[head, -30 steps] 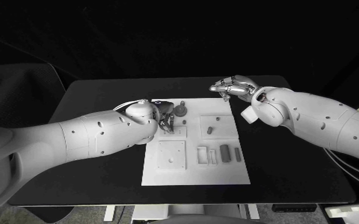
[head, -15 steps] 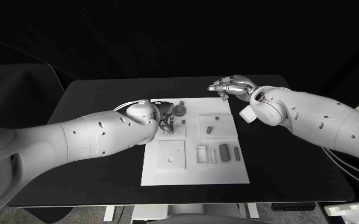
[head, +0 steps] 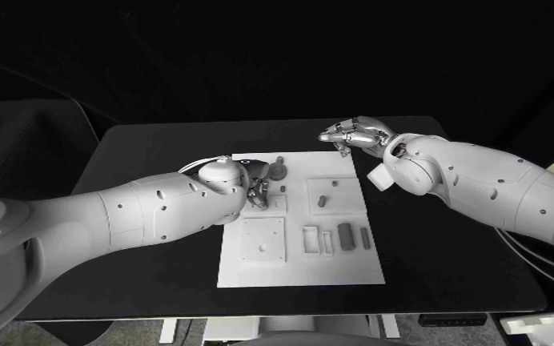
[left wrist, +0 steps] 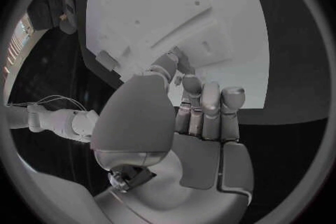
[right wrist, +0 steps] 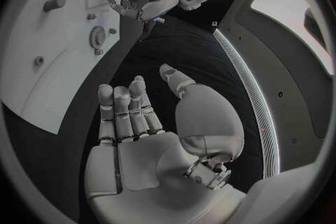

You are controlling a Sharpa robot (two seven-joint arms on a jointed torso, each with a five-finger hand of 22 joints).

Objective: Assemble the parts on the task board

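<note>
The white task board (head: pixel 303 262) lies in the middle of the black table. My left hand (head: pixel 256 183) hovers over its far left part, fingers curved downward beside a dark gear (head: pixel 279 171); nothing shows between them. From behind the left wrist, that hand (left wrist: pixel 189 117) points its bent fingers at the board (left wrist: pixel 154 5). My right hand (head: pixel 352 134) hangs above the table just past the board's far right corner. It (right wrist: pixel 147 129) is flat with the thumb apart and holds nothing. A small peg (head: pixel 324 200) lies on the board's right half.
Near the board's front right, a dark block (head: pixel 347 234) and a grey bar (head: pixel 367 238) lie beside two empty slots. A square plate with holes (head: pixel 263 239) takes the front left. Black table (head: pixel 450 242) borders the board on both sides.
My right hand has drifted slightly toward the left, staying above the board's far right corner. The left hand has hardly moved.
</note>
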